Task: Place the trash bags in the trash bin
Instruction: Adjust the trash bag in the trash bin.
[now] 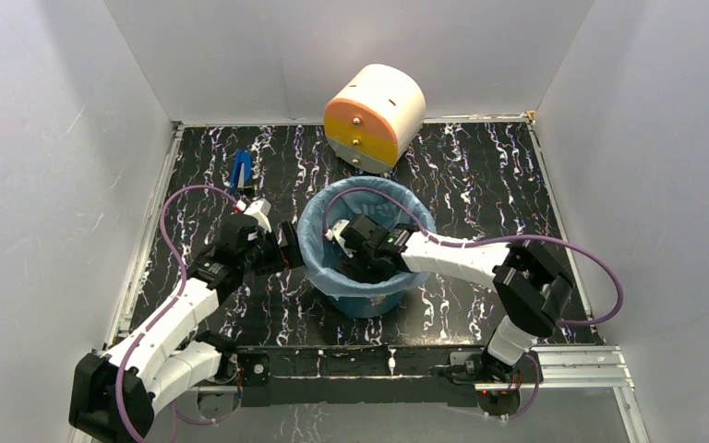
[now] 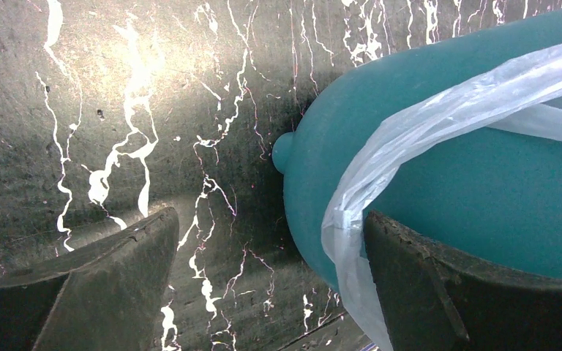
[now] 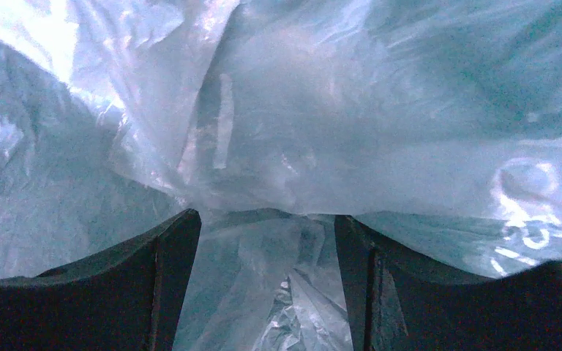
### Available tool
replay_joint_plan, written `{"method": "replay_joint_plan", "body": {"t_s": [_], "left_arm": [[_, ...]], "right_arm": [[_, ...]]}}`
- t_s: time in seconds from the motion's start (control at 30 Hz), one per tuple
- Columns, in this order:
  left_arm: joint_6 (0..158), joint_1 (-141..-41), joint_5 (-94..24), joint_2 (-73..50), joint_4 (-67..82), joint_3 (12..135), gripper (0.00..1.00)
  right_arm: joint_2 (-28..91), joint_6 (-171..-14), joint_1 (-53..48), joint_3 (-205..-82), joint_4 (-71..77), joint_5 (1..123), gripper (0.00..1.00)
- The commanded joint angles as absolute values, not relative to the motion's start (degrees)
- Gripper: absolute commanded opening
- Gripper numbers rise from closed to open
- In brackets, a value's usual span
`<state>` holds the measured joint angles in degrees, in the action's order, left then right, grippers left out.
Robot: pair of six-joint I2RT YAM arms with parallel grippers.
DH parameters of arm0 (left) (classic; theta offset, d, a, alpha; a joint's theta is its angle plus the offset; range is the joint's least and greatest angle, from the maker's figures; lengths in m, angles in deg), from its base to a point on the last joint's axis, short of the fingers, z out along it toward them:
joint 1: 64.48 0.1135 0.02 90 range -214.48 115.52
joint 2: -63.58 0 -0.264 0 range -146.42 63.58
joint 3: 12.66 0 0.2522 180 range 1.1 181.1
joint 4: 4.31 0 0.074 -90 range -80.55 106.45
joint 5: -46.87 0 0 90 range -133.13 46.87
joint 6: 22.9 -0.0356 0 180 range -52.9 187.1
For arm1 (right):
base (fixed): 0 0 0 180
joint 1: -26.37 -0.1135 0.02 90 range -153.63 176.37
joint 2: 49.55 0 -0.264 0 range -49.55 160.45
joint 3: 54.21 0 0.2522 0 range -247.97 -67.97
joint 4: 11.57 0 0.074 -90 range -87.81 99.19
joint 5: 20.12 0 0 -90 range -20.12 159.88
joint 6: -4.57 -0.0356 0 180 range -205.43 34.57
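Observation:
The teal-green trash bin (image 1: 369,303) stands upright at the table's middle. The light-blue trash bag (image 1: 317,242) lines it, with its edge folded over the rim. My right gripper (image 1: 366,266) reaches down inside the bin. In the right wrist view it (image 3: 265,218) is open, with crinkled bag plastic (image 3: 336,110) over and between the fingers. My left gripper (image 1: 293,247) is at the bin's left side. In the left wrist view it (image 2: 269,219) is wide open, empty, its right finger (image 2: 468,292) against the bin wall (image 2: 483,183) by the bag's folded edge (image 2: 410,131).
A cream-and-orange drawer cabinet stands at the back, just behind the bin. A small blue object (image 1: 239,171) lies on the black marbled table (image 1: 480,175) at the back left. White walls close three sides; a metal rail (image 1: 572,362) runs along the front.

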<state>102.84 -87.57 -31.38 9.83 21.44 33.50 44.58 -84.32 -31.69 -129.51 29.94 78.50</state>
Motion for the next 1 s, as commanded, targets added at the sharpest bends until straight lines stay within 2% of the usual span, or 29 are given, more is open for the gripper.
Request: {"method": "replay_joint_plan", "body": {"t_s": [0.0,0.1,0.6,0.97], "left_arm": [[102.06,-87.5,-31.24,9.88,21.28,34.65,0.94],[102.25,-87.5,-31.08,9.57,20.8,34.38,0.94],[100.42,-87.52,-32.11,9.8,23.14,35.2,0.94],[100.66,-87.51,-31.76,9.8,22.91,35.19,0.94]], "right_arm": [[42.94,-83.86,-31.41,-131.78,33.4,73.33,0.77],[42.93,-83.09,-31.46,-131.44,34.95,71.03,0.77],[42.51,-84.81,-31.46,-146.63,48.65,62.53,0.77],[40.37,-84.53,-31.45,-151.37,55.93,61.02,0.77]]}}
